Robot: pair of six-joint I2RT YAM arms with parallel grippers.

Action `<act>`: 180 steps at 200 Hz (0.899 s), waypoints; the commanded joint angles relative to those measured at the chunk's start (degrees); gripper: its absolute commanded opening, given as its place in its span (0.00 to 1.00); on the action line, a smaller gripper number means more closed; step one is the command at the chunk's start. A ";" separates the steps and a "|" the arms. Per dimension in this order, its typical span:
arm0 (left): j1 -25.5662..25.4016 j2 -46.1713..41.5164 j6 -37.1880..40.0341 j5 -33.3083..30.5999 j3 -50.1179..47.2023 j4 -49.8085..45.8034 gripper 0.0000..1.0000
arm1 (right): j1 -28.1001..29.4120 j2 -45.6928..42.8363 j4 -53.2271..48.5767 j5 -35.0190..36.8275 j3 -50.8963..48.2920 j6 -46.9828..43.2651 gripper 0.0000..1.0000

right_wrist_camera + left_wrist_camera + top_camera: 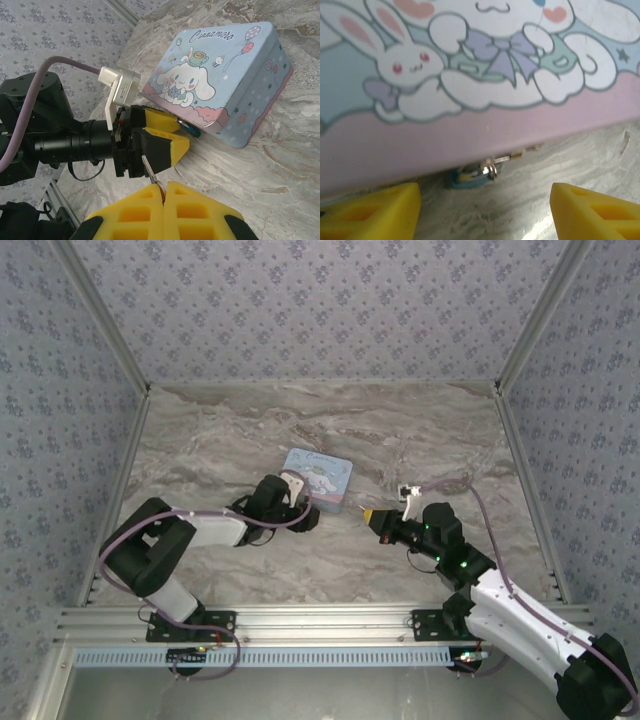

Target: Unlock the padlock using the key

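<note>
Right now the padlock (472, 176) hangs from the latch at the tin's (470, 125) near edge. It is dead ahead of the spread left gripper (485, 212), which is nearer. The right gripper (164, 186) is pressed together, pinching the key (149, 171), tip toward the padlock.

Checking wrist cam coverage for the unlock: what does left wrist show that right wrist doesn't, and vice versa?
Left wrist: close look at the padlock at the front edge of the tin, just ahead of the open left gripper. Right wrist: the key pinched in the shut right gripper, plus the whole tin lid. Both: padlock, tin, left gripper, marble table.
</note>
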 commanded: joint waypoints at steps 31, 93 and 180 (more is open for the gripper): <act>0.32 2.92 1.75 0.54 2.71 1.31 0.61 | 0.44 -0.55 0.15 0.99 0.94 -1.98 0.00; 0.29 4.12 1.02 1.28 3.65 1.04 0.51 | 0.34 -0.56 0.15 1.22 0.76 -2.08 0.00; -0.44 4.56 -2.61 1.05 4.09 1.27 0.47 | 0.07 -0.55 0.13 0.98 0.76 -2.26 0.00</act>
